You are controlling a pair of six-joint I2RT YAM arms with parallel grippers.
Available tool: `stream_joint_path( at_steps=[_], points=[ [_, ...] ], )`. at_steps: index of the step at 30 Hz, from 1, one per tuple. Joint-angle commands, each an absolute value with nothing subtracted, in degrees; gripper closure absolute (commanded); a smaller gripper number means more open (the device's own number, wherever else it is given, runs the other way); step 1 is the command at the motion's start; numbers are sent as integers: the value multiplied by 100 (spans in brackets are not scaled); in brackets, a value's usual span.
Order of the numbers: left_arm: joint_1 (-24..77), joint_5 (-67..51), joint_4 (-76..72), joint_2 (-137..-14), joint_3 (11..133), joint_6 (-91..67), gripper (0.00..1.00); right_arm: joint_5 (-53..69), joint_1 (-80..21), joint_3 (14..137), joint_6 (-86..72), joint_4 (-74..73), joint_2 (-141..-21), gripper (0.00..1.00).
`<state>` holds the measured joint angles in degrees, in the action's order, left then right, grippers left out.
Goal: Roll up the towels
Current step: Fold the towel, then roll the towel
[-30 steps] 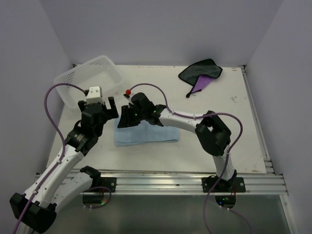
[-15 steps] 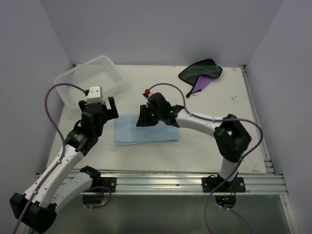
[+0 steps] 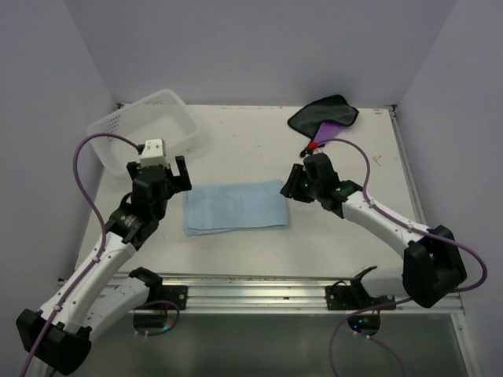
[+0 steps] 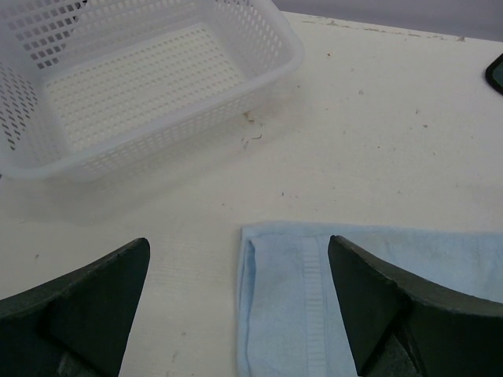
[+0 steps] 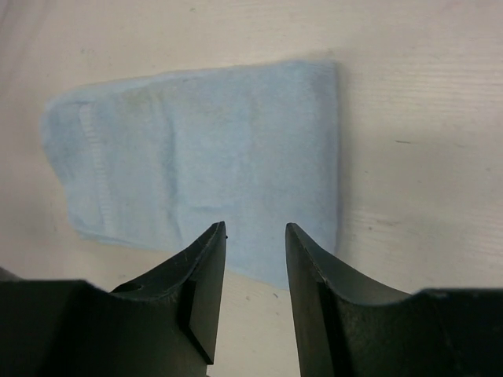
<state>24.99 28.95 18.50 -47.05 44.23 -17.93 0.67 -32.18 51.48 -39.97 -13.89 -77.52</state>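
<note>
L arm (image 3: pixel 110 243) comes up from my near-left, well left of the blue towel (image 3: pixel 236 206). Its wrist is bent down, with the L gripper (image 3: pixel 157 167) just off the towel's left end, jaws spread wide, nothing in them. R arm (image 3: pixel 377 220) lies low, elbow well right of the towel and forearm running in twd its right end. R gripper (image 5: pixel 255 232) is at that end, fingers aimed at the towel, jaws w/ a narrow gap, empty. The tips don't touch the towel.

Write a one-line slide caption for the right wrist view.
Right gripper, jaws apart and empty, poised at the near end of the light blue towel lying flat on the table.
</note>
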Motion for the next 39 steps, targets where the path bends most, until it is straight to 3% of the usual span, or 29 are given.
stream_joint_path(
  at_steps=[1,15,32,39],
  points=[
    [2461,2892,1714,-4781,4421,-1767,0,-263,-3103,4782,-4192,-1600,-7471,59],
    [2461,2874,1688,-4878,4403,-1767,1,492,-3085,3885,-4702,-335,-8068,56],
    [2461,2769,1679,-4957,4403,-1758,0,483,-3094,3472,-4939,-35,-8315,56],
    [2461,2821,1705,-4983,4412,-1758,0,650,-3103,3375,-5054,255,-8385,63]
  ],
)
